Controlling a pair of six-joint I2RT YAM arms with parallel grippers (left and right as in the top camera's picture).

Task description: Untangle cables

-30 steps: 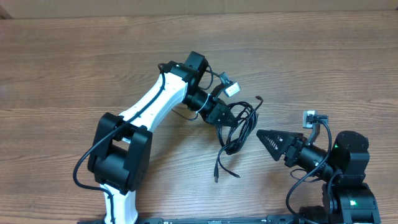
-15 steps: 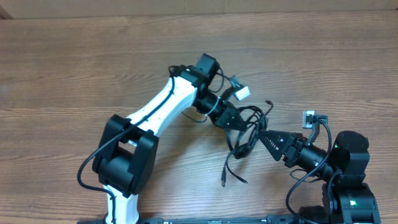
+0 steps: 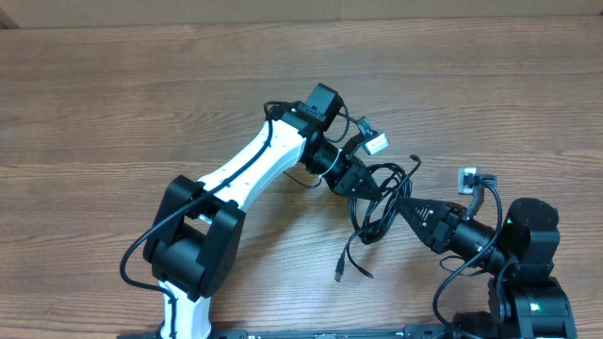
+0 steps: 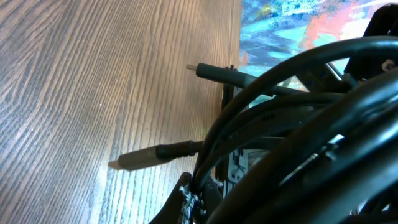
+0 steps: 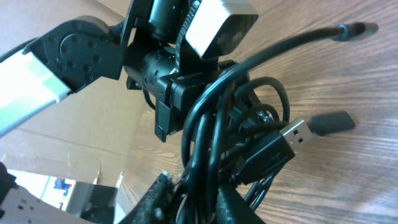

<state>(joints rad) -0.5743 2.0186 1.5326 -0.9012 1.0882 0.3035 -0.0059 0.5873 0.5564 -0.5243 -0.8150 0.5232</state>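
Observation:
The cables (image 3: 382, 205) are a knot of thin black cords hanging in the middle of the table, with loose plug ends trailing to the front (image 3: 341, 274) and back (image 3: 415, 160). My left gripper (image 3: 366, 185) is shut on the top left of the knot. In the left wrist view the cables (image 4: 298, 93) fill the right side, and two plugs (image 4: 138, 161) point left over the wood. My right gripper (image 3: 399, 204) meets the knot from the right. In the right wrist view its fingers (image 5: 157, 200) press several cable strands (image 5: 208, 143) between them, beside a USB plug (image 5: 293, 134).
The white left arm (image 3: 250, 165) stretches from the front left across the wooden table (image 3: 113, 113). The right arm's base (image 3: 528, 254) sits at the front right corner. The table's far edge runs along the top.
The left gripper has carried the knot to the right and a little toward the front. The right jaws have closed from wide open onto strands of the knot.

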